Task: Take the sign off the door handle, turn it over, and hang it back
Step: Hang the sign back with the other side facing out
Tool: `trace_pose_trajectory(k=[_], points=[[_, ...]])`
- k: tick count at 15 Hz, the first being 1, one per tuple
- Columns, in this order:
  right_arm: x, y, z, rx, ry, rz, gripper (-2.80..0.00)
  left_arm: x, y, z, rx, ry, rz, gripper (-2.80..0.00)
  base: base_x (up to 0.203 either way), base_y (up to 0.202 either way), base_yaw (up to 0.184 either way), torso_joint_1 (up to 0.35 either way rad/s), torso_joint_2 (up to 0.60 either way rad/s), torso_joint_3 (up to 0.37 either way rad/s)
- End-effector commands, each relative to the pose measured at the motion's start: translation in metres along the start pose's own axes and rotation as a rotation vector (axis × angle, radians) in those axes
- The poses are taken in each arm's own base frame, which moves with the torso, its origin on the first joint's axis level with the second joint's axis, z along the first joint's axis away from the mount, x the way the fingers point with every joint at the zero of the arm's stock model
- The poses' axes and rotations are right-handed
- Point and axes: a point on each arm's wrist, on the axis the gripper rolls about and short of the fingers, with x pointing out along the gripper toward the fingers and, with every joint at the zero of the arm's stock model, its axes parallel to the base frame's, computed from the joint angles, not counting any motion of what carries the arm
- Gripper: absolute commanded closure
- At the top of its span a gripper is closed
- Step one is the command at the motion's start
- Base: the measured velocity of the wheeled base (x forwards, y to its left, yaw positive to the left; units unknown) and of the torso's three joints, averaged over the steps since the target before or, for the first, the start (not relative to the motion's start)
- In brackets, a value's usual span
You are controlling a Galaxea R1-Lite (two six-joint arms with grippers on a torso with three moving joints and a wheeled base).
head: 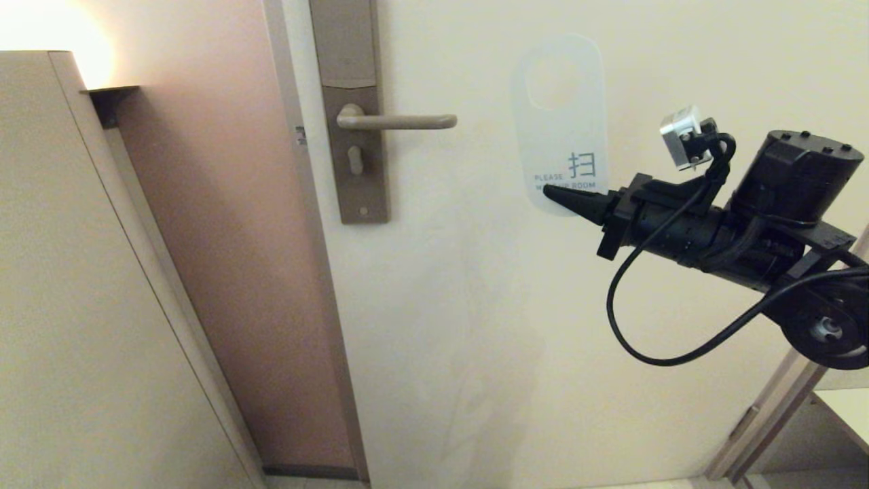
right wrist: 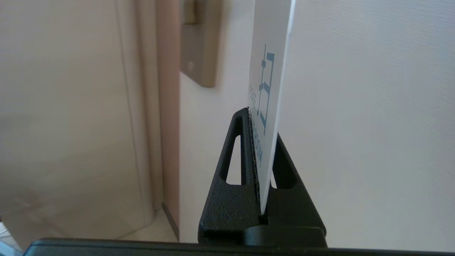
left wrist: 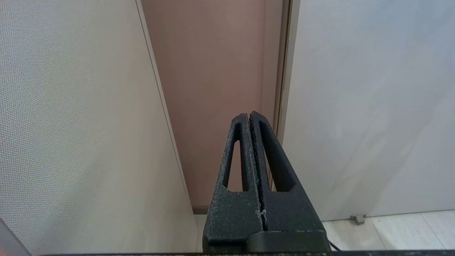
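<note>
My right gripper (head: 551, 193) is shut on the bottom edge of the sign (head: 561, 115), holding it upright in front of the door, off to the right of the door handle (head: 400, 121). The white face with "MAKE UP ROOM" lettering is turned toward me, and the oval hole is at the top. In the right wrist view the sign (right wrist: 267, 71) stands edge-on between the two black fingers (right wrist: 239, 156) of my right gripper (right wrist: 261, 117). The handle is bare, a beige lever pointing right. My left gripper (left wrist: 249, 115) is shut on nothing, low near the door frame.
A tall brown backplate (head: 353, 109) with a small thumb-turn knob sits behind the handle. A pinkish wall strip (head: 217, 238) and a beige wall panel (head: 68, 305) lie left of the door. A door stop (left wrist: 357, 218) sits on the floor by the door's foot.
</note>
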Motion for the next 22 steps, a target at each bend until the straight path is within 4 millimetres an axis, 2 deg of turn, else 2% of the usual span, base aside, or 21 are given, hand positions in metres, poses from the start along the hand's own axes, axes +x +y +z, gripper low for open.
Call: trace_pose_trajectory(k=[1, 11, 17, 22], points=[[0.012, 0.000, -0.006, 0.005, 0.004, 0.024, 0.00, 0.000, 0.000, 0.000, 0.000, 0.000, 0.000, 0.00, 0.000, 0.000, 0.000, 0.000, 0.00, 0.000], [0.028, -0.007, -0.028, -0.039, 0.018, 0.017, 0.00, 0.000, 0.000, 0.000, 0.000, 0.000, 0.000, 0.00, 0.000, 0.000, 0.000, 0.000, 0.00, 0.000], [0.034, -0.011, -0.032, -0.039, 0.019, 0.016, 0.00, 0.000, 0.000, 0.000, 0.000, 0.000, 0.000, 0.00, 0.000, 0.000, 0.000, 0.000, 0.00, 0.000], [0.048, -0.020, -0.034, -0.050, 0.002, 0.017, 0.00, 0.000, 0.000, 0.000, 0.000, 0.000, 0.000, 0.00, 0.000, 0.000, 0.000, 0.000, 0.00, 0.000]])
